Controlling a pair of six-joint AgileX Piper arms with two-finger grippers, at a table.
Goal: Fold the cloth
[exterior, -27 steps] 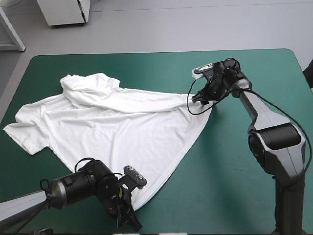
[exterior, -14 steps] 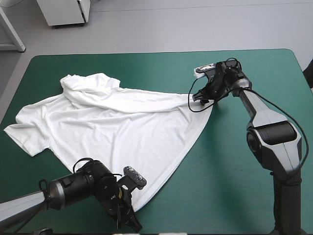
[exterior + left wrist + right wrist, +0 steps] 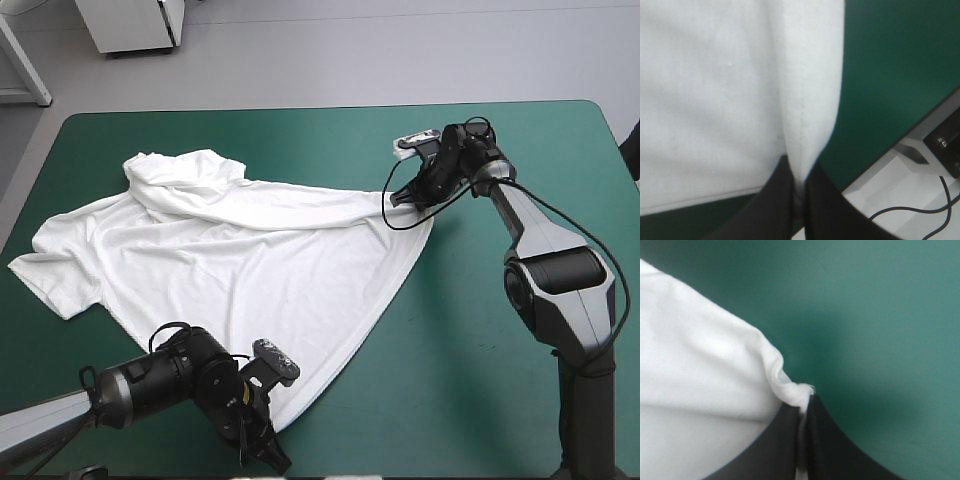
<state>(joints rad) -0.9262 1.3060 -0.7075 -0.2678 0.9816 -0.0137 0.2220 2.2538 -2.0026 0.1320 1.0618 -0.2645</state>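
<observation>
The T-shirt (image 3: 230,260) lies spread but not yet folded across the left and middle of the teal-green table (image 3: 480,360), its hem held between the left gripper (image 3: 272,455), clenched on the near corner, and the right gripper (image 3: 402,200), clenched on the far-right corner, so I judge every fold remains.

The T-shirt (image 3: 230,260) is plain white throughout — the cover (image 3: 465,350) beneath it a solid teal-green.
</observation>
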